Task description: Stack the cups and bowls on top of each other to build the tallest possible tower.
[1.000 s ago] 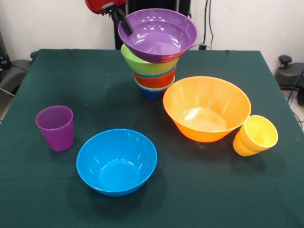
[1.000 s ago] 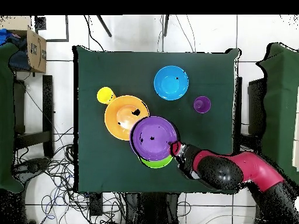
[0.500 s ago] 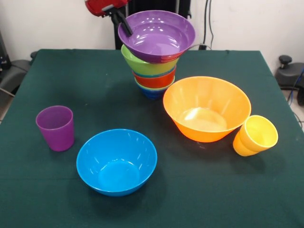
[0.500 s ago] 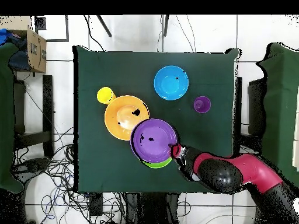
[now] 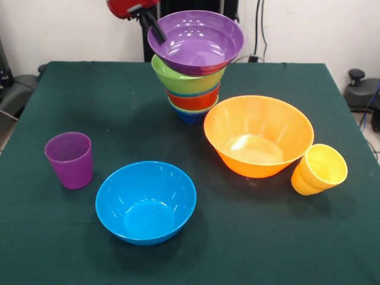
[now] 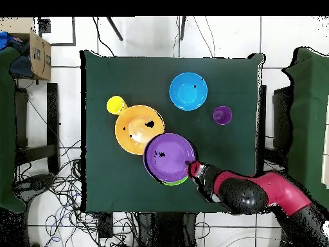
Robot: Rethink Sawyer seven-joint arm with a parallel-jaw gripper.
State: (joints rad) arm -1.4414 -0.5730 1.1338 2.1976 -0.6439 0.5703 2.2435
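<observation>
The tower stands at the table's far middle: the wide purple bowl [image 5: 199,41] on top, under it a green bowl [image 5: 181,80], a red-orange bowl [image 5: 193,99] and a dark blue bowl [image 5: 190,116] lowest. My gripper [image 5: 155,31] is shut on the purple bowl's left rim, one finger inside it. Overhead, the purple bowl [image 6: 169,155] hides nearly all of the pile, and the gripper [image 6: 191,166] sits at its edge. Loose on the cloth are a large orange bowl [image 5: 258,136], a large blue bowl [image 5: 146,202], a purple cup [image 5: 70,159] and a tilted yellow cup [image 5: 319,170].
The yellow cup leans close to the orange bowl's right side. The orange bowl [image 6: 136,128] almost touches the pile. The arm [image 6: 257,193] reaches in over the table's edge. A cardboard box [image 6: 38,54] sits off the table.
The purple bowl has shifted a little with the gripper and sits more squarely over the green bowl, so less green shows overhead. Nothing else has moved.
</observation>
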